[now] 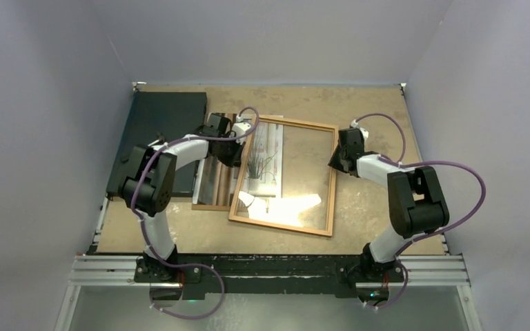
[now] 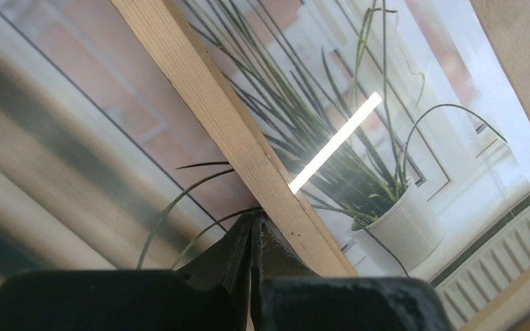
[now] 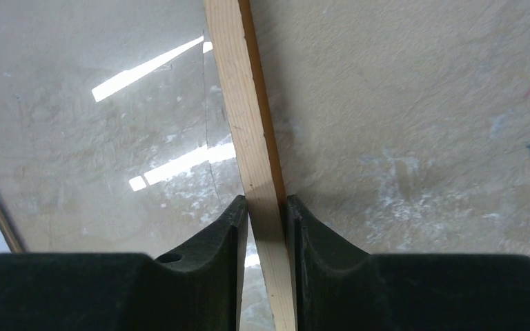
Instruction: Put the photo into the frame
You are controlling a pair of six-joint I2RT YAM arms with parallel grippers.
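The frame [image 1: 280, 226] lies flat in the middle of the table, with glass in it that reflects light. The photo [image 1: 262, 164] of the spiky plant lies under the frame's left bar: its right part shows through the glass and its left part sticks out to the left. In the left wrist view the bar [image 2: 214, 110] crosses the photo [image 2: 400, 207]. My left gripper [image 1: 237, 146] is shut, and its tips [image 2: 252, 219] rest on the photo against the bar. My right gripper [image 1: 334, 164] is partly open around the frame's right bar [image 3: 238, 89], one finger on each side [image 3: 268, 203].
A dark grey-black mat [image 1: 162, 131] lies at the back left, partly under my left arm. A thin brown edge [image 1: 210, 205] shows below the photo's left part. The sandy tabletop [image 1: 373, 110] is walled in at the back and on both sides.
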